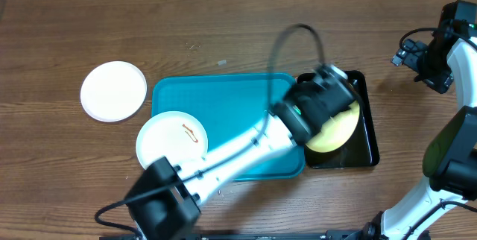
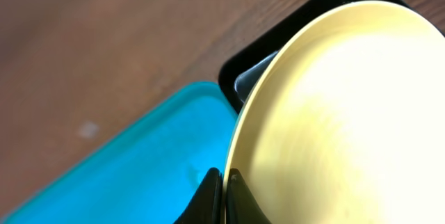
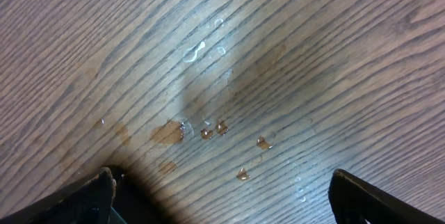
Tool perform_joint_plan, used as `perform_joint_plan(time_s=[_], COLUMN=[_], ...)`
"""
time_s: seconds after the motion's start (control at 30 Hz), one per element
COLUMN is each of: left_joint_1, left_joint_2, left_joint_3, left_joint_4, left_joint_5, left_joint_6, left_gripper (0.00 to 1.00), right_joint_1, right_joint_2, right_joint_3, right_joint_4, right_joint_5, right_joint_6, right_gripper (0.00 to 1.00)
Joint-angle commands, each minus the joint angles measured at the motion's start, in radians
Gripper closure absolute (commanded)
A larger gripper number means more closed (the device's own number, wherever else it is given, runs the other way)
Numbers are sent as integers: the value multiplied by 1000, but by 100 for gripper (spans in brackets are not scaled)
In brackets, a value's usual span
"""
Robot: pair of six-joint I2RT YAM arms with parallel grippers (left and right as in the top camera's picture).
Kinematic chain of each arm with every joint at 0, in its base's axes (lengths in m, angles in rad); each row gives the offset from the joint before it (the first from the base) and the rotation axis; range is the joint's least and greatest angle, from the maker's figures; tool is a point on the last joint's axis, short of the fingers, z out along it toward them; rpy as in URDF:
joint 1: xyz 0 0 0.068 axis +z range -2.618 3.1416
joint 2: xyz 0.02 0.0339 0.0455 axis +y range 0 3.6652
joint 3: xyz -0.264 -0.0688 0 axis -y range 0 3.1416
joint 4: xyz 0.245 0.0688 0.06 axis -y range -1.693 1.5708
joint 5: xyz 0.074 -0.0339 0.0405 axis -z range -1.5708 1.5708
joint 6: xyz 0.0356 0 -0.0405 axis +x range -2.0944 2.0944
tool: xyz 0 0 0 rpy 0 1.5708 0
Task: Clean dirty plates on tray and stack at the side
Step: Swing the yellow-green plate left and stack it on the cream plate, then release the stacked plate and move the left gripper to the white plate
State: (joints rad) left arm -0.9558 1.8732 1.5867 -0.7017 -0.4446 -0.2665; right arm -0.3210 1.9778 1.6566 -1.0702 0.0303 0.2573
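My left gripper is shut on the rim of the pale yellow-green plate, holding it tilted over the black tray. From overhead the same plate shows under the left wrist, above the black tray. The turquoise tray holds a white plate with an orange-brown smear at its left end. Another white plate lies on the table left of the tray. My right gripper is open above bare wood, far right.
Small drops of water and brownish spots lie on the wood under the right gripper. The left arm stretches diagonally across the turquoise tray. The right arm's base stands at the table's front edge.
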Motion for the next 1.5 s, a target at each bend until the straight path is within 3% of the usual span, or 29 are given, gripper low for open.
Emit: perform_joint_plan(time_s=[0.0, 0.13, 0.2, 0.27, 0.43, 0.6, 0.73, 0.9, 1.13, 1.2, 1.27, 1.3, 1.33, 1.4, 1.47], left_joint_1=[187, 451, 600, 717, 1022, 1339, 1492, 1569, 1571, 1571, 1571, 1571, 1571, 1571, 1570], left_joint_2=[-59, -58, -58, -58, -58, -58, -58, -55, -55, -55, -54, -55, -55, -55, -56], left_joint_3=[13, 13, 13, 13, 13, 3, -16, -71, -203, -232, -236, -236, -233, -224, -209], left_joint_4=[1, -17, -57, -102, -233, -332, -339, -278, -121, -81, -75, -75, -80, -104, -147], left_joint_5=[505, 911, 1036, 1066, 995, 817, 703, 694, 590, 591, 595, 603, 620, 694, 802], left_joint_6=[-141, -161, -161, -160, -125, -121, -123, -130, -161, -161, -161, -160, -158, -129, -96], left_gripper=[96, 96, 96, 96, 96, 96, 96, 96, 95, 87, 55, 31, 23, 20, 25], right_joint_1=[-1, -1, -1, -1, -1, -1, -1, -1, -1, -1, -1, -1, -1, -1, -1], right_joint_2=[-20, -20, -20, -20, -20, -20, -20, -20, -20, -20, -20, -20, -20, -20, -20], right_joint_3=[5, 5, 5, 5, 5, 5, 5, 5, 5, 5, 5, 5, 5, 5, 5], right_joint_4=[3, 3, 3, 3, 3, 3, 3, 3, 3, 3, 3, 3, 3, 3, 3], right_joint_5=[6, 6, 6, 6, 6, 6, 6, 6, 6, 6, 6, 6, 6, 6, 6], right_joint_6=[5, 5, 5, 5, 5, 5, 5, 5, 5, 5, 5, 5, 5, 5, 5], right_gripper=[0, 0, 0, 0, 0, 0, 0, 0, 0, 0, 0, 0, 0, 0, 0])
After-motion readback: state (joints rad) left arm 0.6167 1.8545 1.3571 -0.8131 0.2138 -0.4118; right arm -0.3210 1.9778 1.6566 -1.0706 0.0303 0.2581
